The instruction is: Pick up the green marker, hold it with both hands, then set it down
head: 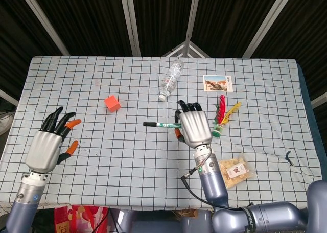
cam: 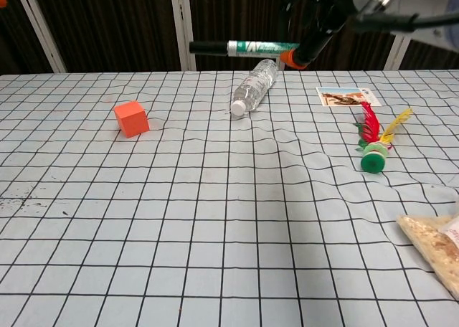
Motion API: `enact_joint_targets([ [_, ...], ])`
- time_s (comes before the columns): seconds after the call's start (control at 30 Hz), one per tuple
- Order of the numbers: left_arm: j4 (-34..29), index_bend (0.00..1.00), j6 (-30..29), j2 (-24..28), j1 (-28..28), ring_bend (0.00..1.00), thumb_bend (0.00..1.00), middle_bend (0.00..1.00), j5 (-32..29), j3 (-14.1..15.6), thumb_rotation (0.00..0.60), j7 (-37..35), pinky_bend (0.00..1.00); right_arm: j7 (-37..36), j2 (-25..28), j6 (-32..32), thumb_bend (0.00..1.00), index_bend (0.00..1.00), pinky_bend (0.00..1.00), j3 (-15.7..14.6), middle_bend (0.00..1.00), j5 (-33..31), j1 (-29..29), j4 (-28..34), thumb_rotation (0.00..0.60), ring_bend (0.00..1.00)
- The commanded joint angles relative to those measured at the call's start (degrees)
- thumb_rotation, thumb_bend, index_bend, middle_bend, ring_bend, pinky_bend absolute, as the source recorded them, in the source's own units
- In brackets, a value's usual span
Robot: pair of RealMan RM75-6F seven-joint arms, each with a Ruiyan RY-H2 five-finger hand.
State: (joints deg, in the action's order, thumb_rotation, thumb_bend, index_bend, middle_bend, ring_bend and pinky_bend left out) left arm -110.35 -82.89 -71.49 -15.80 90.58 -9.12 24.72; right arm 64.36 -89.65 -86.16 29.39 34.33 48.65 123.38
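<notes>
Marker [head: 162, 124] airborne, level, above table [head: 102, 161] near bottle [head: 170, 78], pinched at one end by right hand [head: 194, 129]. Left hand [head: 48, 146] empty, fingers spread, well apart. Bring left to free cap end; keep marker level.

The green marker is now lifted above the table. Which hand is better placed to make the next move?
The left hand. The right hand already holds the green marker by one end; its black-capped end points toward the left hand, which is empty with fingers spread.
</notes>
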Motion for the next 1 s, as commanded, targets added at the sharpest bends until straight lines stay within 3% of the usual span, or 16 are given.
enact_joint_targets([
  [0.03, 0.8, 0.30, 1.8, -4.2, -2.3, 0.00, 0.47, 0.18, -0.3, -1.0, 0.600, 1.7, 0.13, 1.3, 1.8, -2.7, 0.55, 0.73, 0.19, 2.2, 0.19, -2.1, 0.9, 4.1, 0.600, 0.25],
  [0.2, 5.0, 0.31, 1.3, -11.9, -5.0, 0.00, 0.47, 0.20, 0.8, -2.2, 0.600, 2.1, 0.13, 2.2, 1.9, -6.1, 0.56, 0.73, 0.19, 4.3, 0.19, -6.5, 3.5, 8.5, 0.600, 0.25],
  [0.43, 7.5, 0.34, 0.3, -18.5, -8.2, 0.00, 0.47, 0.22, 1.7, -4.9, 0.600, 0.1, 0.13, 2.6, 1.3, -8.4, 0.56, 0.74, 0.19, 3.0, 0.19, -7.3, 6.2, 10.7, 0.600, 0.25],
  [0.7, 6.0, 0.37, -0.7, -20.7, -10.2, 0.00, 0.47, 0.23, 1.7, -7.3, 0.600, 1.2, 0.13, 1.5, 0.5, -9.8, 0.56, 0.74, 0.19, 0.9, 0.19, -7.8, 8.0, 9.8, 0.600, 0.25],
  [1.0, 5.4, 0.39, -0.6, -21.6, -10.6, 0.00, 0.46, 0.23, 1.7, -5.9, 0.600, 5.8, 0.13, -0.6, 0.5, -10.0, 0.56, 0.75, 0.19, -0.1, 0.19, -8.8, 9.0, 8.6, 0.600, 0.25],
])
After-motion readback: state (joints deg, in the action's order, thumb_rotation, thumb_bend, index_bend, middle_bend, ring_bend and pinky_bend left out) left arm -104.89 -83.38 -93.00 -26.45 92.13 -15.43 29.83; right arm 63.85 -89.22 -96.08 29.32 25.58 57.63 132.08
